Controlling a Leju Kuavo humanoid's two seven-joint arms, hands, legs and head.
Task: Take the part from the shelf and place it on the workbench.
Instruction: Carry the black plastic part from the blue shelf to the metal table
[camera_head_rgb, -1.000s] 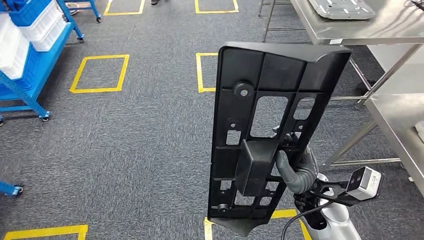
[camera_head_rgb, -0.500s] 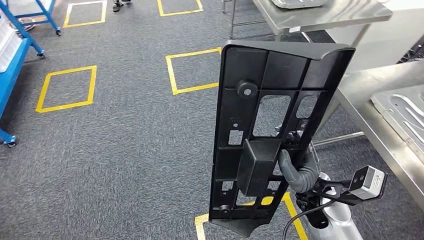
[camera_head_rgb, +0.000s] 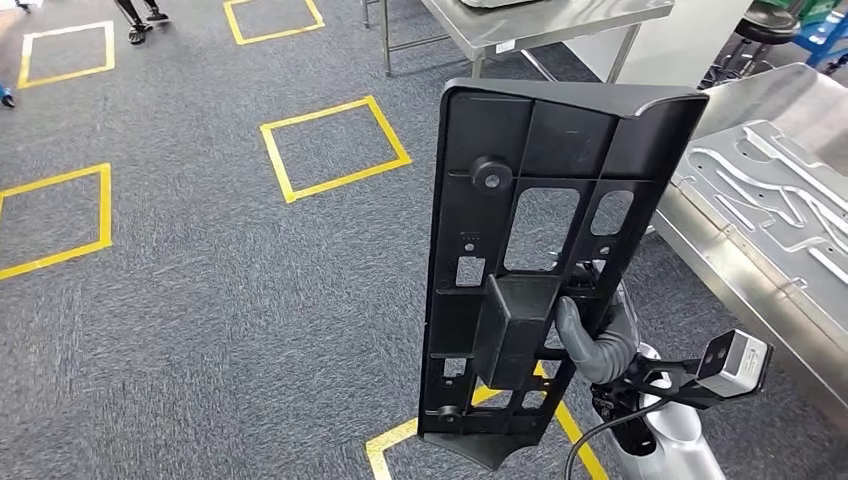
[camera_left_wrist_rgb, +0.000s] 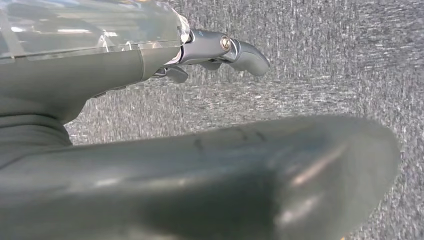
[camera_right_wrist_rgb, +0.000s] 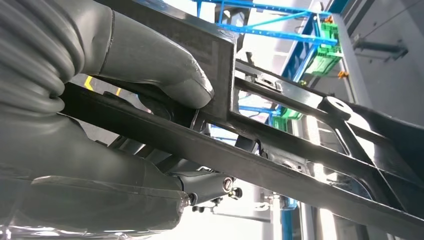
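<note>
Grey carpet floor (camera_head_rgb: 200, 300) with yellow taped squares (camera_head_rgb: 335, 148), spread behind and to the left of the part. Steel surface (camera_head_rgb: 700, 235) just right of the part, carrying a pressed metal panel (camera_head_rgb: 770, 185); second steel surface (camera_head_rgb: 540, 20) beyond the part's top edge.

Part (camera_head_rgb: 545, 260): long black ribbed plastic panel with cut-outs, carried upright in mid-air, off the shelf, not yet on any surface. Boxy lug low on its face.

Right hand (camera_head_rgb: 590, 335) clamped on the part near that lug; thumb (camera_right_wrist_rgb: 150, 60) pressed flat to a rib in the right wrist view, darker fingers (camera_right_wrist_rgb: 210, 185) curled behind the frame. Firm hold, by the look.

Left hand (camera_left_wrist_rgb: 150, 150) hanging over carpet, nothing in it, fingers (camera_left_wrist_rgb: 235, 50) loosely extended.

Step in hand, as judged: carry toward the near surface. Best done with the part kept vertical until clear of the surface edge, then lowered onto bare steel short of the metal panel, tall upper end watched for swing.

Hard to make out: fingers behind the part in the head view; near surface cut at right, free room uncertain.
</note>
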